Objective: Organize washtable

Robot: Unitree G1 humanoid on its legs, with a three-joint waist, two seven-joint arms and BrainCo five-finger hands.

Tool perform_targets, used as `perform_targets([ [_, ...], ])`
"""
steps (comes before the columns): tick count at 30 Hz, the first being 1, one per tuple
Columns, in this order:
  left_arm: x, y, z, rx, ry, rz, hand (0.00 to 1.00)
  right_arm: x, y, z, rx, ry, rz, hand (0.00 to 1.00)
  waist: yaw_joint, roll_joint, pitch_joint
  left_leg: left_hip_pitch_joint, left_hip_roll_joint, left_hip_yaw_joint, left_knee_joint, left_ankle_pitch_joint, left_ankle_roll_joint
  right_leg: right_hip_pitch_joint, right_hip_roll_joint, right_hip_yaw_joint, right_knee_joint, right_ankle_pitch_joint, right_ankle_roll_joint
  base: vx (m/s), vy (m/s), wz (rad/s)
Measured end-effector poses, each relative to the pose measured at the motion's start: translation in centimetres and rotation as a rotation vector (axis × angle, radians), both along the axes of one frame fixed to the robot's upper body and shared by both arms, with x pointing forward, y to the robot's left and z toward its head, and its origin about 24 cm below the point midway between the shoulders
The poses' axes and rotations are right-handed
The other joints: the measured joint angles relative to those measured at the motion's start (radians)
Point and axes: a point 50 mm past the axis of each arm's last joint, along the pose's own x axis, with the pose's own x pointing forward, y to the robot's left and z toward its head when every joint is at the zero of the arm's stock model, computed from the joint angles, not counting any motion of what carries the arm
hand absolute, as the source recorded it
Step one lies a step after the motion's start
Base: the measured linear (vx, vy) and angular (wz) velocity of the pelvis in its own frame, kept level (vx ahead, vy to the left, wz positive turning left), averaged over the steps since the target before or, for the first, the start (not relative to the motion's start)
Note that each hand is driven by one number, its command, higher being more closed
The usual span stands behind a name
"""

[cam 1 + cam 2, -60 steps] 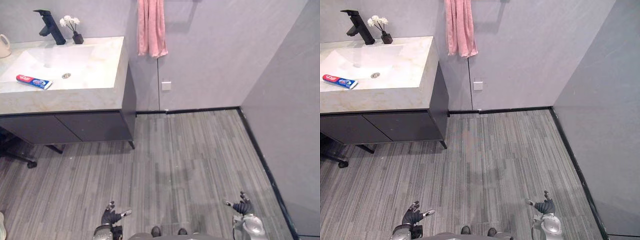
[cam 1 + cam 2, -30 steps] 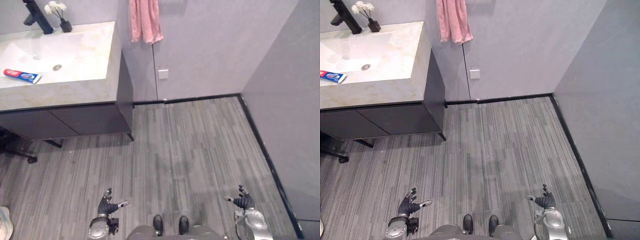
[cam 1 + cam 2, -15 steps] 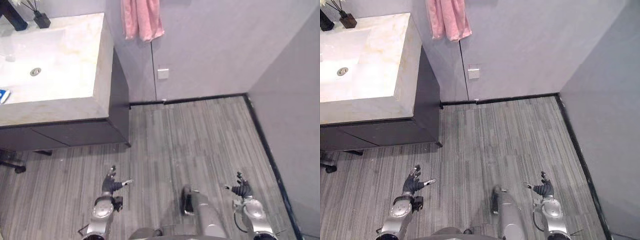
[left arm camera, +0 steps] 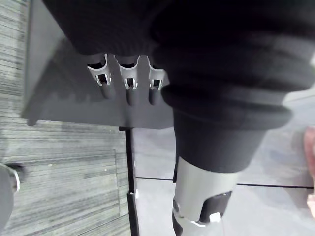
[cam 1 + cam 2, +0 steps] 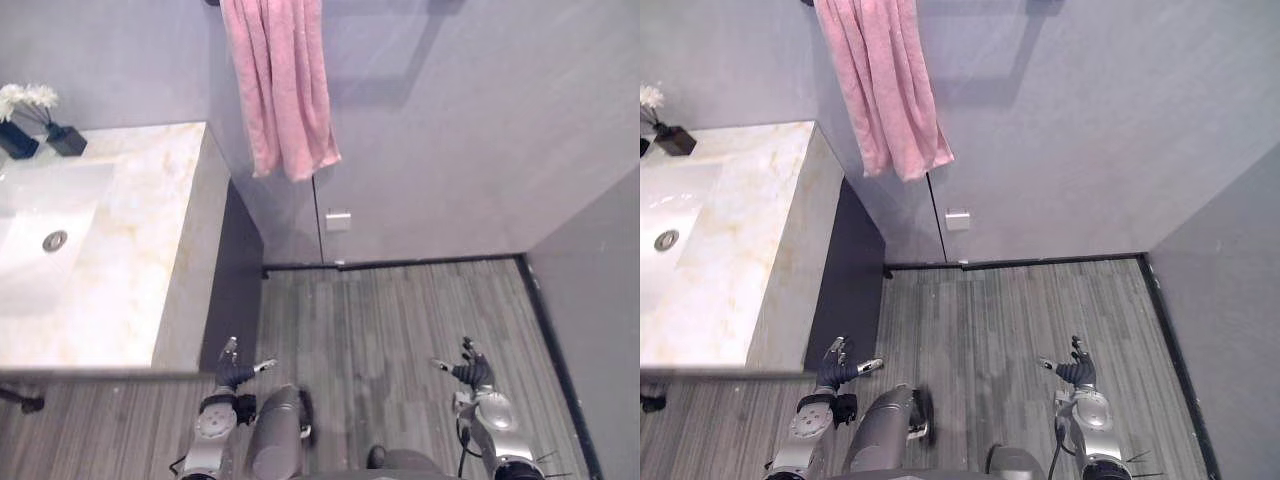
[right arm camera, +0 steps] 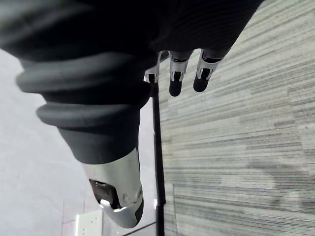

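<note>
The washtable's pale marble top (image 5: 150,250) stands at the left, with a white sink basin (image 5: 40,225) and its drain (image 5: 55,240) sunk into it. A small dark vase of white flowers (image 5: 62,136) sits at its back edge, beside the black tap's base (image 5: 15,140). My left hand (image 5: 236,374) hangs low by the table's front corner, fingers (image 4: 128,86) relaxed, holding nothing. My right hand (image 5: 470,372) hangs low over the floor further right, fingers (image 6: 184,73) straight and empty.
A pink towel (image 5: 280,90) hangs on the wall just right of the washtable. A white socket plate (image 5: 338,221) sits low on that wall. The dark cabinet side (image 5: 235,275) drops below the top. A grey side wall (image 5: 600,320) bounds the striped floor (image 5: 400,320) on the right.
The whole picture has shifted: the camera has moved closer to the washtable and wall, so the toothpaste tube has left the view. Both hands stay low and open.
</note>
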Motion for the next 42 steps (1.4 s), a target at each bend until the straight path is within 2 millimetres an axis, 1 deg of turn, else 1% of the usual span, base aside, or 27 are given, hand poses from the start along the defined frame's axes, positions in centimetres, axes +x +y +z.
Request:
perform_targets([
  [1,0.3,-0.1,0.2,-0.005,-0.013,0.006,0.0,-0.1,-0.2,0.0,-0.006,0.003,-0.002,0.0,0.001,-0.001,-0.002,0.0,-0.012,0.004,0.017,-0.033,0.011,-0.039,-0.018,0.018,0.09,-0.002,0.004,0.51,0.224,0.04],
  [2,0.2,-0.4,0.1,-0.01,-0.007,-0.012,0.0,-0.3,-0.2,-0.1,-0.005,0.009,-0.005,0.0,0.002,-0.006,-0.002,0.028,-0.023,0.025,0.027,-0.07,0.03,-0.087,-0.041,0.048,0.246,0.003,0.019,0.42,0.198,-0.06],
  [3,0.0,-0.6,-0.1,-0.013,0.001,-0.018,0.0,-0.3,-0.1,-0.1,-0.007,0.01,0.001,0.0,0.001,-0.008,-0.002,0.049,-0.031,0.028,0.03,-0.083,0.039,-0.115,-0.055,0.057,0.328,0.014,0.046,0.53,0.235,-0.06],
  [4,-0.4,-1.1,-0.4,-0.021,0.02,-0.032,0.0,-0.3,0.0,-0.2,-0.011,0.014,0.009,0.0,-0.003,-0.01,-0.002,0.099,-0.046,0.03,0.027,-0.116,0.052,-0.165,-0.073,0.067,0.495,0.02,0.122,0.63,0.221,0.01],
  [5,-0.7,-1.4,-0.6,-0.029,0.031,-0.035,0.0,-0.3,0.1,-0.2,-0.011,0.016,0.017,0.0,-0.004,-0.01,-0.003,0.158,-0.051,0.03,0.009,-0.136,0.06,-0.211,-0.088,0.057,0.623,0.005,0.119,0.51,0.166,-0.01],
  [6,-0.8,-1.4,-0.7,-0.029,0.035,-0.034,0.0,-0.2,0.3,-0.2,-0.011,0.014,0.026,0.0,-0.002,-0.01,-0.003,0.195,-0.051,0.03,-0.009,-0.141,0.059,-0.234,-0.09,0.038,0.664,-0.004,0.102,0.56,0.117,-0.06],
  [7,-0.8,-1.3,-0.7,-0.026,0.038,-0.034,0.0,0.0,0.5,-0.1,-0.012,0.012,0.04,0.0,-0.001,-0.009,-0.003,0.266,-0.051,0.024,-0.06,-0.14,0.058,-0.267,-0.086,0.004,0.681,-0.021,0.068,0.25,0.034,-0.05],
  [9,-0.8,-1.0,-0.7,-0.022,0.04,-0.027,0.0,0.2,0.6,0.0,-0.016,0.006,0.053,0.0,-0.003,-0.006,-0.005,0.336,-0.043,0.021,-0.114,-0.138,0.056,-0.308,-0.076,-0.038,0.641,-0.038,0.037,0.4,-0.008,0.07],
  [11,-0.3,-0.8,-0.6,-0.019,0.036,-0.025,0.0,0.3,0.6,0.0,-0.018,0.004,0.052,0.0,-0.02,0.003,-0.01,0.385,-0.022,-0.001,-0.149,-0.136,0.052,-0.391,-0.041,-0.051,0.481,-0.038,0.022,0.36,-0.084,0.33],
  [12,-0.2,-0.7,-0.7,-0.018,0.04,-0.024,0.0,0.4,0.6,0.1,-0.017,0.001,0.052,0.0,-0.031,0.006,-0.01,0.401,-0.013,-0.013,-0.156,-0.135,0.037,-0.415,-0.026,-0.045,0.369,-0.018,0.026,0.31,-0.116,0.44],
  [13,-0.3,-0.3,-0.7,-0.007,0.047,-0.024,0.0,-0.1,0.7,-0.2,-0.013,0.013,0.049,0.0,-0.033,-0.004,-0.014,0.421,-0.013,-0.021,-0.161,-0.138,0.001,-0.416,-0.01,-0.033,0.196,0.097,0.011,0.31,-0.116,0.44],
  [14,-0.4,-0.2,-0.7,0.0,0.049,-0.03,0.0,-0.6,0.7,-0.5,-0.011,0.026,0.045,0.0,-0.031,-0.02,-0.02,0.435,-0.023,-0.031,-0.159,-0.149,-0.016,-0.418,-0.012,-0.014,0.143,0.251,-0.008,0.35,-0.137,0.47],
  [16,-0.9,-0.9,-1.3,-0.026,0.074,-0.023,0.0,-1.9,-0.2,-1.1,-0.024,0.073,0.025,0.0,-0.029,0.022,-0.047,0.451,0.022,-0.065,-0.156,-0.159,-0.055,-0.382,0.018,-0.036,0.127,0.246,-0.026,0.36,-0.166,0.27],
  [18,-0.9,-1.0,-1.4,-0.031,0.076,-0.022,0.0,-2.0,-0.1,-1.2,-0.02,0.074,0.023,0.0,-0.036,0.029,-0.046,0.437,0.037,-0.08,-0.115,-0.146,-0.076,-0.34,0.026,-0.067,0.083,0.238,-0.037,0.27,-0.208,0.31],
  [19,-0.4,-1.4,-1.2,-0.039,0.062,-0.025,0.0,-2.4,-0.1,-1.3,-0.017,0.084,0.019,0.0,-0.039,0.028,-0.046,0.409,0.05,-0.079,-0.036,-0.135,-0.095,-0.303,0.029,-0.086,0.056,0.236,-0.041,0.25,-0.196,0.45],
  [21,-0.4,-1.7,-1.2,-0.05,0.06,-0.025,0.0,-2.7,-0.1,-1.5,-0.014,0.09,0.015,0.0,-0.024,0.019,-0.041,0.377,0.058,-0.073,0.075,-0.129,-0.119,-0.239,0.027,-0.089,0.017,0.234,-0.047,0.18,-0.094,0.17],
  [22,-0.4,-1.8,-1.2,-0.054,0.059,-0.024,0.0,-2.7,-0.1,-1.5,-0.011,0.089,0.007,0.0,-0.021,0.015,-0.04,0.373,0.068,-0.061,0.075,-0.147,-0.1,-0.207,0.024,-0.09,-0.003,0.234,-0.048,0.12,-0.034,-0.01],
  [24,-0.3,-1.9,-1.1,-0.055,0.051,-0.024,0.0,-2.3,-0.4,-1.2,-0.008,0.071,-0.012,0.0,-0.022,0.018,-0.039,0.358,0.068,-0.061,0.001,-0.146,-0.1,-0.199,0.018,-0.087,-0.013,0.235,-0.048,0.07,0.017,-0.07],
  [25,-0.2,-1.9,-1.0,-0.055,0.049,-0.023,0.0,-2.2,-0.6,-1.1,-0.01,0.063,-0.023,0.0,-0.022,0.028,-0.039,0.355,0.067,-0.068,-0.078,-0.129,-0.109,-0.199,0.018,-0.084,-0.014,0.236,-0.044,0.05,0.093,-0.08],
  [26,-0.3,-1.8,-1.0,-0.055,0.049,-0.017,0.0,-2.2,-0.8,-1.0,-0.014,0.064,-0.025,0.0,-0.024,0.047,-0.044,0.357,0.073,-0.08,-0.166,-0.061,-0.108,-0.198,0.032,-0.08,-0.017,0.234,-0.031,0.05,0.141,-0.12],
  [27,-0.4,-1.6,-1.1,-0.055,0.05,-0.008,0.0,-2.3,-0.7,-1.1,-0.01,0.069,-0.026,0.0,-0.023,0.056,-0.047,0.364,0.081,-0.084,-0.169,-0.069,-0.108,-0.194,0.036,-0.071,-0.024,0.236,-0.024,0.04,0.13,-0.15],
  [29,-0.4,-1.1,-0.8,-0.043,0.041,-0.003,0.0,-2.4,-0.1,-1.3,0.005,0.07,-0.025,0.0,-0.015,0.034,-0.045,0.377,0.064,-0.082,-0.214,-0.069,-0.107,-0.193,0.028,-0.063,-0.048,0.253,-0.004,0.01,0.113,-0.06],
  [31,-0.7,-1.0,-1.0,-0.041,0.049,-0.002,0.0,-2.9,0.0,-1.6,0.012,0.084,-0.029,0.0,-0.006,0.024,-0.047,0.387,0.051,-0.078,-0.23,-0.065,-0.1,-0.191,0.018,-0.057,-0.053,0.257,0.003,-0.02,0.088,-0.03],
  [35,-1.7,-1.0,-1.3,-0.048,0.069,0.004,0.0,-3.5,0.1,-1.9,0.015,0.1,-0.032,0.0,-0.002,0.026,-0.049,0.439,0.029,-0.08,-0.288,-0.043,-0.079,-0.153,0.004,-0.057,-0.081,0.265,0.015,0.0,0.04,0.01],
  [38,-1.6,-1.2,-0.2,-0.066,0.003,0.018,0.0,-3.7,0.2,-2.0,0.02,0.103,-0.033,0.0,-0.002,0.024,-0.051,0.447,0.023,-0.089,-0.321,-0.023,-0.078,-0.155,0.002,-0.066,-0.085,0.266,0.016,-0.01,-0.011,0.1],
  [41,-1.1,-1.2,2.2,-0.086,-0.124,0.023,0.0,-3.7,0.3,-1.7,0.016,0.085,-0.027,0.0,-0.002,0.021,-0.054,0.447,0.015,-0.11,-0.34,-0.01,-0.077,-0.149,0.004,-0.083,-0.096,0.267,0.015,0.0,-0.011,0.15],
  [42,-1.1,-1.2,2.4,-0.085,-0.139,0.021,0.0,-3.7,0.3,-1.6,0.014,0.08,-0.025,0.0,-0.002,0.021,-0.054,0.449,0.015,-0.111,-0.34,-0.01,-0.077,-0.146,0.004,-0.084,-0.097,0.267,0.015,0.01,-0.022,0.08],
])
